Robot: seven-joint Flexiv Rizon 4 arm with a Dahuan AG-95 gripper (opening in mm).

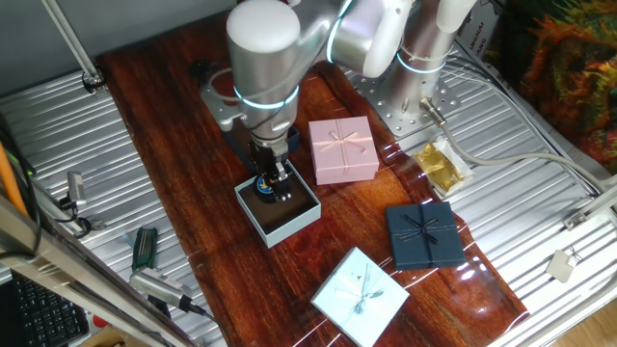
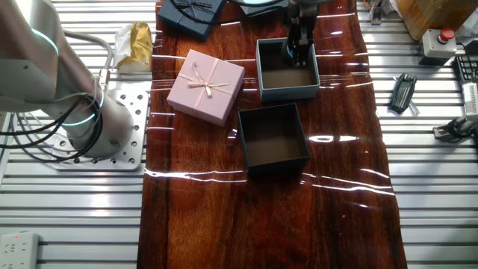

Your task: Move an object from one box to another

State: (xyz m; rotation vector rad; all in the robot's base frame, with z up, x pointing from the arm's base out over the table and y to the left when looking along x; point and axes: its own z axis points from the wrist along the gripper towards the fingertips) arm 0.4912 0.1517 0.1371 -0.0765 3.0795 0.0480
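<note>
Gripper [image 1: 274, 185] over the pale blue box [image 1: 301, 223], fingers close together around the small blue disc [image 1: 265, 189] at the box's far corner. Dark navy box [image 2: 273, 139] just beside it, nothing seen inside. Pink gift box [image 1: 342, 149] nearby.

From here the arm's wrist blocks most of the dark navy box [image 2: 272, 138] in one fixed view, so only the other fixed view shows it whole. The gripper [image 1: 273, 186] hangs over the pale blue box [image 1: 304, 219], and its fingertips are too dark against the brown floor to separate. A blue speck by them may be the disc [image 1: 264, 189]. The navy gift box [image 2: 190, 13] is cut by the top edge
</note>
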